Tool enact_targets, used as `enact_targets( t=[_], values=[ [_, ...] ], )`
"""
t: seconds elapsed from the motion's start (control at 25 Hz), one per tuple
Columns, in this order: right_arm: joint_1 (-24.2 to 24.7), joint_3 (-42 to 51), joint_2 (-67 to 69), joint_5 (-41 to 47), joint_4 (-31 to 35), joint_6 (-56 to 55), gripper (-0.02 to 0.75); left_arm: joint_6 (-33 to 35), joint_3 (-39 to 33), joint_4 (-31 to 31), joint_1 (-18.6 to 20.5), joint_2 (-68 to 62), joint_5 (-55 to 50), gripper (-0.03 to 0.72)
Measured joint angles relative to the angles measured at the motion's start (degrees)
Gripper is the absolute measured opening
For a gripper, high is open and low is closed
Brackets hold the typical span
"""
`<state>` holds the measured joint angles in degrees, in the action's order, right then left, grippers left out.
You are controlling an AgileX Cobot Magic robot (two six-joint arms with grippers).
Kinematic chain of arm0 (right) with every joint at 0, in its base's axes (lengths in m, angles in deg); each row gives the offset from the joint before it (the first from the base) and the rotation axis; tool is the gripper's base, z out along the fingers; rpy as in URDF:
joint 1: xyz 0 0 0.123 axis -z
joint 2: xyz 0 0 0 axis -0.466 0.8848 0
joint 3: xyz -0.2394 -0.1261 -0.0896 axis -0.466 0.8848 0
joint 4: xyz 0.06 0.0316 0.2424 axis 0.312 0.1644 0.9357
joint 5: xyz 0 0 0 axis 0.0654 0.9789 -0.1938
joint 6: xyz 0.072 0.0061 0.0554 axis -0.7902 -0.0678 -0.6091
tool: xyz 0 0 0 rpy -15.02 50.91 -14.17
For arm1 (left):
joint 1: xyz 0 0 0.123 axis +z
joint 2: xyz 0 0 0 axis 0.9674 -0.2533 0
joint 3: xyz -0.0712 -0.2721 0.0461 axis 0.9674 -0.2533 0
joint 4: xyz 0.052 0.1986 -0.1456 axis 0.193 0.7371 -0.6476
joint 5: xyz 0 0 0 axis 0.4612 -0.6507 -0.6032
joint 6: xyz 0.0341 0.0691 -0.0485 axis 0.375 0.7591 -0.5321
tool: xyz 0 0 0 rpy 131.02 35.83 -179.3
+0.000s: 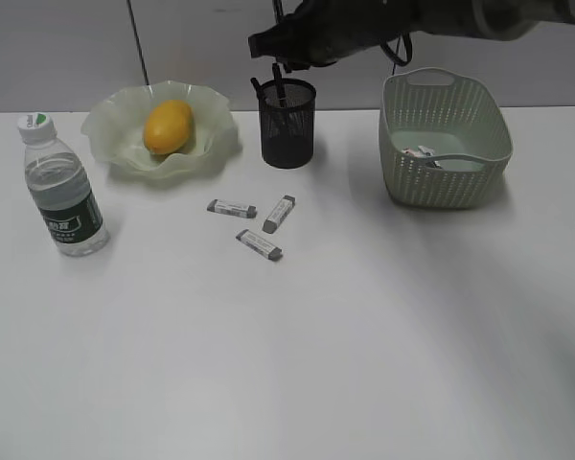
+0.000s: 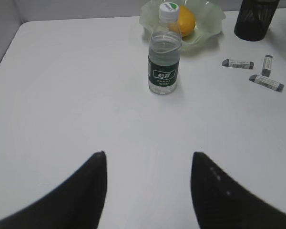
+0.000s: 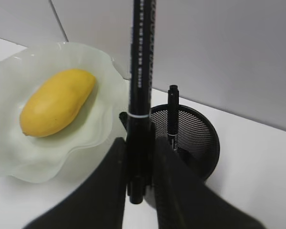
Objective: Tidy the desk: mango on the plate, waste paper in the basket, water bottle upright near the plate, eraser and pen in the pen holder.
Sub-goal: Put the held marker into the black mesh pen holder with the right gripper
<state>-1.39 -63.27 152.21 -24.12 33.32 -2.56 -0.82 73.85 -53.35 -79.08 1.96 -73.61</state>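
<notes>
A: Exterior: right pincer point(image 1: 280, 59) over far pen holder point(image 1: 288, 123), to drop a pen point(image 1: 278, 81). Mango point(image 1: 168, 126) on plate point(image 1: 159, 129); three erasers point(image 1: 264, 227) loose on worktop point(image 1: 364, 335).

B: Left wrist: left pincer point(image 2: 148, 164) apart, empty. Water bottle point(image 2: 164, 57) upright near plate point(image 2: 214, 19).

A: Right wrist: clamped on pen point(image 3: 141, 86), aimed at holder point(image 3: 193, 138).

Three erasers point(image 1: 251, 222) clutter the middle, front desk point(image 1: 297, 364) lies open (bottle point(image 1: 63, 188) guards the left).

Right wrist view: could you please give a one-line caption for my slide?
Right gripper holds a black pen upright above the pen holder, mango on the plate behind.
</notes>
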Motion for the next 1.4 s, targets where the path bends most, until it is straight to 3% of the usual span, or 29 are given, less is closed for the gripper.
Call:
enact_targets(
  t=[0.28,0.96,1.4],
  values=[
    [0.1,0.0,2.9,-8.8,-3.9,-0.3,0.136,0.0,0.0,0.0,0.0,0.0,0.0,0.428],
    [3.4,0.0,2.9,-6.6,-2.7,-0.4,0.137,0.0,0.0,0.0,0.0,0.0,0.0,0.428],
    [3.4,0.0,5.2,-10.4,-2.9,-0.5,0.136,0.0,0.0,0.0,0.0,0.0,0.0,0.428]
  ],
)
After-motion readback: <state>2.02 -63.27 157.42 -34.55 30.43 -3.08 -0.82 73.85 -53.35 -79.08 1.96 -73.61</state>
